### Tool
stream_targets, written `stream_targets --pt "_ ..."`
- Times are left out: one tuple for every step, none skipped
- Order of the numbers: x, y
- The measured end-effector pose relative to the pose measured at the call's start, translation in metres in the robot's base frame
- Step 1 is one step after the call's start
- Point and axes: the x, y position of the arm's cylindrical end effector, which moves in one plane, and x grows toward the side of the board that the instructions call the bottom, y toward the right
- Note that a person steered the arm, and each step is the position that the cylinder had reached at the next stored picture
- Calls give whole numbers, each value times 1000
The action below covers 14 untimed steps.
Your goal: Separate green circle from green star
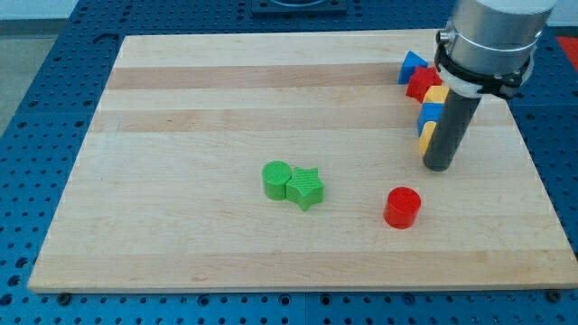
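Nearest the view's bottom edge stands the red cylinder (402, 207), alone on the wooden board (226, 99), at about 5 o'clock from the board's middle. Just above it in the view and off to the left sit the two task pieces: the green star (306, 188) and the green circle (276, 179), touching, with the circle at the star's 10 o'clock. Where one ends and the other begins is hard to make out, since both are the same green.

Farther up, my tip (437, 166) rests on the board at roughly 1 o'clock from the red cylinder and 2 o'clock from the green star, well apart from both green blocks. There is no claw on this arm, only the dark rod, so there are no jaws to be apart or together.

Behind the rod, toward the view's top right, a cluster of blocks is partly hidden by it: a yellow block (425, 136) just at the rod's 10 o'clock, a blue block (429, 115) above that, another yellow block (437, 94), a red block (421, 83) and a blue triangle-like block (412, 65) farthest away. Their full shapes cannot be told. The arm's grey housing (492, 36) is cut off by the view's top edge.
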Motion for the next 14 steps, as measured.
stream_targets --pt "0 0" --pt "0 -6" --pt "-7 -46" --pt "-28 -93" --pt "-34 -149" --pt "-28 -222" --pt "-3 -253" --pt "28 -253" --pt "37 -222" --pt "36 -170" --pt "35 -150" --pt "35 -197" --pt "27 -228" --pt "15 -209"
